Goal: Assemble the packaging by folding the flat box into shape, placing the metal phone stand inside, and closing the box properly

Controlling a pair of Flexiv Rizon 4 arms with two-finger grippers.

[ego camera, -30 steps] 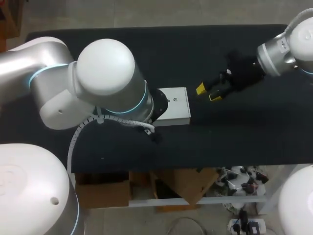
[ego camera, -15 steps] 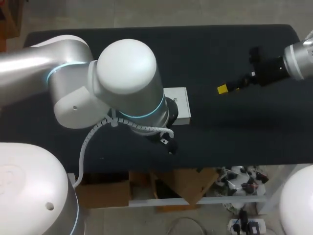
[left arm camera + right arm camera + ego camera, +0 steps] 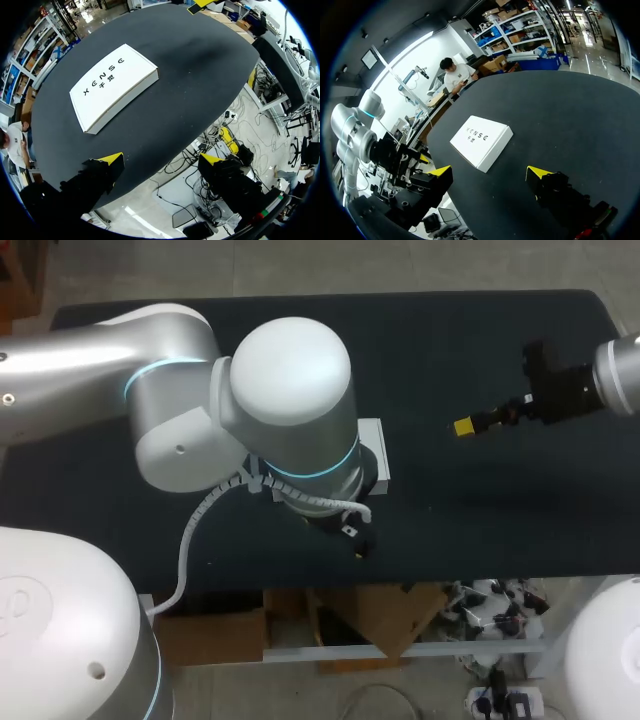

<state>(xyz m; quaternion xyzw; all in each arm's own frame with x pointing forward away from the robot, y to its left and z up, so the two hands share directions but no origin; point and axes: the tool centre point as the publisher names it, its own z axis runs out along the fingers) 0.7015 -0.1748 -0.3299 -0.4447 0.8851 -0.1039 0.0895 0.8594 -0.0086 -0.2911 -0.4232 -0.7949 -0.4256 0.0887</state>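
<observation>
From above, our left arm (image 3: 290, 420) hides most of the white box (image 3: 374, 443), and only one edge shows. The box lies closed and flat on the black table (image 3: 450, 340). Our left end effector (image 3: 161, 159) straddles the table's near edge with its fingers wide apart and empty, and the box lies ahead of it. Our right end effector (image 3: 489, 172), also spread and empty, points toward the box from well apart.
</observation>
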